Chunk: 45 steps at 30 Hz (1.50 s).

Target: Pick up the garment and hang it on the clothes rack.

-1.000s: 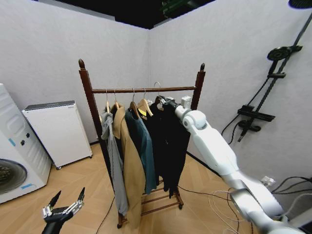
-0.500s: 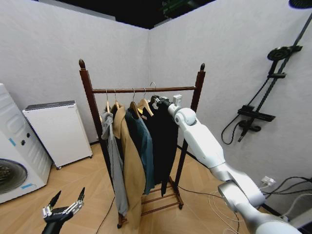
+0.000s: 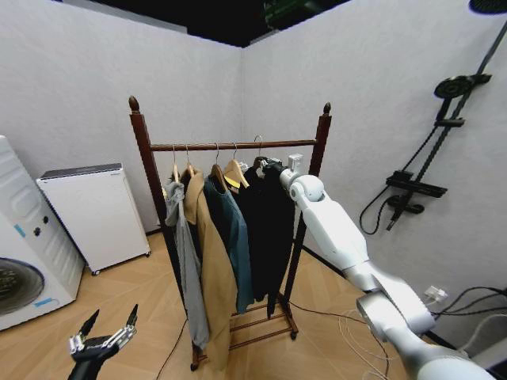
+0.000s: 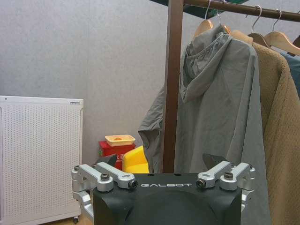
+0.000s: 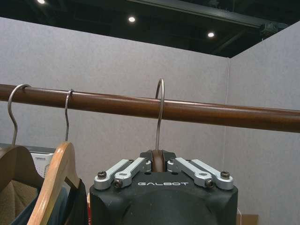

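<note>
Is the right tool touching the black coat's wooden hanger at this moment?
Touching. The right wrist view shows the right tool shut on the brown wooden hanger neck, both fingers pressed against it below the metal hook.

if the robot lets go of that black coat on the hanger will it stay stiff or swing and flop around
Probably floppy: the black coat hangs in long soft folds. It may swing, since it hangs from one thin hook at the rail. The right gripper grips only the hanger's neck, so the cloth likely hangs free.
</note>
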### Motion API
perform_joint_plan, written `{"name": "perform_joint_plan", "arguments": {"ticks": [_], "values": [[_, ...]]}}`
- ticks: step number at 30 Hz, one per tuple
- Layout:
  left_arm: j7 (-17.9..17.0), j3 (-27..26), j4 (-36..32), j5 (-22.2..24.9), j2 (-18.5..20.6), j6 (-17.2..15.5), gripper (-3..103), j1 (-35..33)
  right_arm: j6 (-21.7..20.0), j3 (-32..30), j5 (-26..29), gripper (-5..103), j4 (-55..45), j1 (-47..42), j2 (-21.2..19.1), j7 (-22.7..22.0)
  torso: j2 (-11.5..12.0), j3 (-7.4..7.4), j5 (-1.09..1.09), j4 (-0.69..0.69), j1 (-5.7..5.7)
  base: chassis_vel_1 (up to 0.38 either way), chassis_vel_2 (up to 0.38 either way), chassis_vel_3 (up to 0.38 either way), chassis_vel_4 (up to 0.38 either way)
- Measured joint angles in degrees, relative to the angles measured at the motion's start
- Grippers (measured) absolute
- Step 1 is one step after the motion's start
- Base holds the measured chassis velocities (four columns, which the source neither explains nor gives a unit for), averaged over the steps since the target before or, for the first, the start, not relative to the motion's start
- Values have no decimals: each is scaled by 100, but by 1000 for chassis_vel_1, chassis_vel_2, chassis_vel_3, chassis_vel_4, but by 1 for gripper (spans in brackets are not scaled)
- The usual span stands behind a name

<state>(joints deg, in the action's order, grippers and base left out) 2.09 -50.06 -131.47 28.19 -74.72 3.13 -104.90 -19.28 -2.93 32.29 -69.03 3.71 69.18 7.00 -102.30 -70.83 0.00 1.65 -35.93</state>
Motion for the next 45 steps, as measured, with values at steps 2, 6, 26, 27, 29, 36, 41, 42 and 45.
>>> {"name": "perform_joint_plan", "arguments": {"ticks": [2, 6, 26, 27, 29, 36, 41, 42, 45], "values": [[0, 0, 0, 0, 0, 0, 100, 0, 1, 0, 0, 9, -15, -13, -2, 3, 0, 0, 0, 0, 0, 0, 0, 0, 0], [0, 0, 0, 0, 0, 0, 100, 0, -36, 3, -7, 7, -129, -84, -4, 6, 0, 0, 0, 0, 0, 0, 0, 0, 0], [0, 0, 0, 0, 0, 0, 100, 0, -115, -38, 138, 28, -637, -308, -170, -115, -1, 1, 0, -1, 0, 0, 0, 0, 0], [0, 0, 0, 0, 0, 0, 100, 0, -115, -38, 138, 28, -637, -308, -170, -115, -1, 1, 0, -1, 0, 0, 0, 0, 0], [0, 0, 0, 0, 0, 0, 100, 0, -74, -66, 618, 38, -886, -421, -298, -250, 0, 1, 0, 0, 1, 0, 0, 0, 0], [0, 0, 0, 0, 0, 0, 100, 0, -309, -576, 1375, 55, -2029, -1123, -928, -670, 0, 0, 2, 0, 0, 0, 0, 0, 0], [0, 0, 0, 0, 0, 0, 100, 0, -343, -1899, 33, 89, -3660, -3894, -1291, -887, -1, 1, -1, 1, 1, 0, 0, 0, 0], [0, 0, 0, 0, 0, 0, 100, 0, -343, -1899, 33, 89, -3660, -3894, -1291, -887, -1, 1, -1, 1, 1, 0, 0, 0, 0], [0, 0, 0, 0, 0, 0, 100, 0, -144, -2258, -506, 99, -3746, -4952, -899, -1054, 0, 0, 3, 0, 1, 0, 0, 0, 0]]}}
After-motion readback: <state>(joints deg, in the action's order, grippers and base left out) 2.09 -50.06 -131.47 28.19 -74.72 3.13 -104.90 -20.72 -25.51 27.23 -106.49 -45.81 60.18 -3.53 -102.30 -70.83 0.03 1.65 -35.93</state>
